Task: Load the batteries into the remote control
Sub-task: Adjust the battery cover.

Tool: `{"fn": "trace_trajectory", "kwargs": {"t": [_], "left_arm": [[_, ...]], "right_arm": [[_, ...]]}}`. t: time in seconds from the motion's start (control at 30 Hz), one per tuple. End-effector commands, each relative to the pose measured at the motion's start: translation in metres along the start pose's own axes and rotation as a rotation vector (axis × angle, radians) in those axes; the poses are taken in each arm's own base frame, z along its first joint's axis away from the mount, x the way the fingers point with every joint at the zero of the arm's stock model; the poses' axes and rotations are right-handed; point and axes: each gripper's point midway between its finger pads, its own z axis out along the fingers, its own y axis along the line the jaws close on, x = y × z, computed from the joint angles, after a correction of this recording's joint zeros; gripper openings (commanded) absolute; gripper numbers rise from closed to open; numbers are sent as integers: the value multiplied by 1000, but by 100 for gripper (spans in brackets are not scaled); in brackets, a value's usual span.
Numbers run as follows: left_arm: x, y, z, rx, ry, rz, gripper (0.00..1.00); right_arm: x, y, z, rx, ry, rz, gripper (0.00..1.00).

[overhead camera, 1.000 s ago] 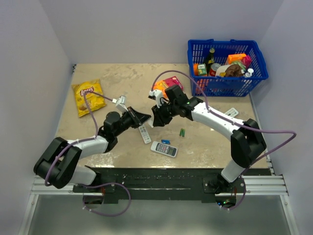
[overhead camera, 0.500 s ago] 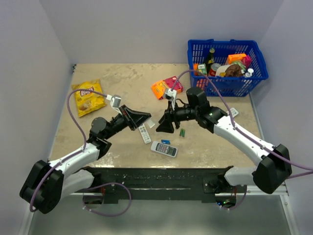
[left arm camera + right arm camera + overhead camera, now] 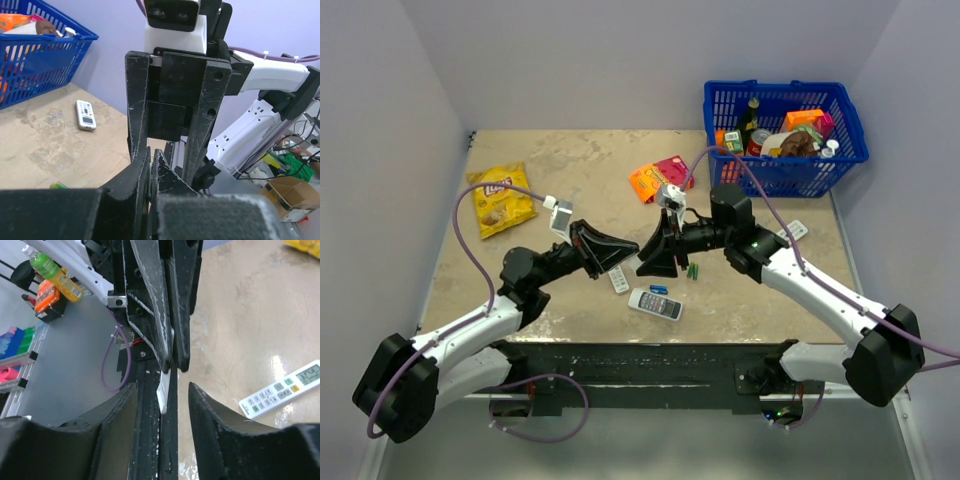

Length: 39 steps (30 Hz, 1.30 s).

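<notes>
The remote control (image 3: 619, 281) is a slim white stick on the table, partly under my left gripper (image 3: 625, 247). That gripper is shut on a small thin white flat piece (image 3: 164, 390), which sticks out past its tips. My right gripper (image 3: 162, 385) faces it tip to tip above the table. Its fingers are open, standing either side of the white piece without touching it. In the top view the right gripper (image 3: 641, 268) is just right of the left one. The batteries are in view.
A green pair (image 3: 692, 270) and a small blue item (image 3: 658, 289) lie under the right gripper, with a display remote (image 3: 655, 304) nearer. Another white remote (image 3: 793, 231) lies by the blue basket (image 3: 785, 172). A chips bag (image 3: 500, 200) and snack packets (image 3: 660, 178) lie further back.
The right arm has swung out to the right and its jaws have opened. Both grippers have drifted slightly right and nearer. The left gripper has stayed shut on the white piece.
</notes>
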Motion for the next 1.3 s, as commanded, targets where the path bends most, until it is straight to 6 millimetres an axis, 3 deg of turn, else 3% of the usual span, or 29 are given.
{"fn": "trace_trajectory", "kwargs": {"t": [0.0, 0.2, 0.33, 0.4, 0.43, 0.53, 0.67, 0.73, 0.9, 1.03, 1.27], "left_arm": [[-24, -19, 15, 49, -58, 86, 3], [-24, -18, 18, 31, -54, 87, 3], [-24, -11, 17, 0, -59, 90, 3], [-24, -8, 17, -18, -63, 88, 13], [-25, -2, 16, -51, -77, 80, 26], [-32, 11, 12, -150, -108, 49, 51], [-43, 29, 0, -315, -159, 2, 74], [-47, 38, -10, -413, -183, -40, 82], [-48, 39, -17, -491, -204, -117, 84], [-44, 43, -17, -568, -235, -158, 83], [-35, 43, 9, -626, -213, -125, 82]], "right_arm": [[-18, 18, 0, -57, -49, -76, 44], [-16, 21, 2, -66, -41, -93, 22], [-12, 18, 2, -42, -26, -133, 2], [-10, 13, 1, -14, -19, -138, 0], [-6, 8, 1, 15, -7, -140, 0], [-3, -2, 0, 90, 6, -163, 0], [-11, -29, -5, 320, -6, -231, 0], [-13, -30, -1, 373, -15, -263, 0], [-24, -56, -11, 653, -71, -303, 0], [-33, -63, -15, 771, -116, -317, 0], [-27, -75, -14, 895, -94, -329, 0]]}}
